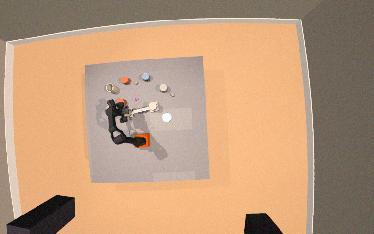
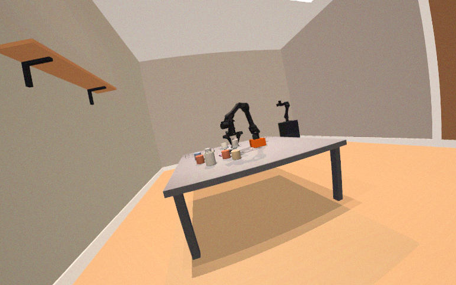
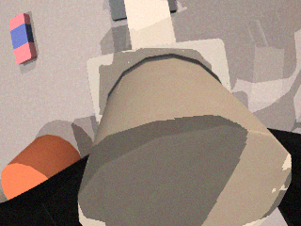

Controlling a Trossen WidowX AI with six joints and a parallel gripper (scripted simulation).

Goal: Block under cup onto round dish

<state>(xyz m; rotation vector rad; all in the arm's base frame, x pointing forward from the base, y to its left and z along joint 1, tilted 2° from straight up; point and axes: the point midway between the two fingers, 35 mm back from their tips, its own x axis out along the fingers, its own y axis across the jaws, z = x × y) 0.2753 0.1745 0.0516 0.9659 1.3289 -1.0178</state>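
Note:
My gripper (image 1: 128, 112) (image 3: 175, 149) is shut on the beige cup (image 2: 234, 143) (image 3: 179, 104) at the left end of the balance. The cup is upright and looks raised a little above its square pan (image 3: 222, 53); its body hides most of the pan, and no block shows. The balance beam (image 1: 140, 110) (image 3: 150, 21) runs from there to the right. The other cup (image 1: 152, 106) (image 2: 224, 145) stands on the right end. The round dish (image 1: 166, 117) lies to the right of the balance, with nothing on it.
An orange cup (image 3: 42, 155) and a tan cup (image 2: 236, 154) stand close to the gripper. A striped bar (image 1: 136, 99) (image 3: 22, 39) lies behind the beam. Farther back are a tall hollow cup (image 1: 115, 88), another orange cup (image 1: 125, 80), a blue cup (image 1: 145, 77) and a whitish cup (image 1: 162, 87).

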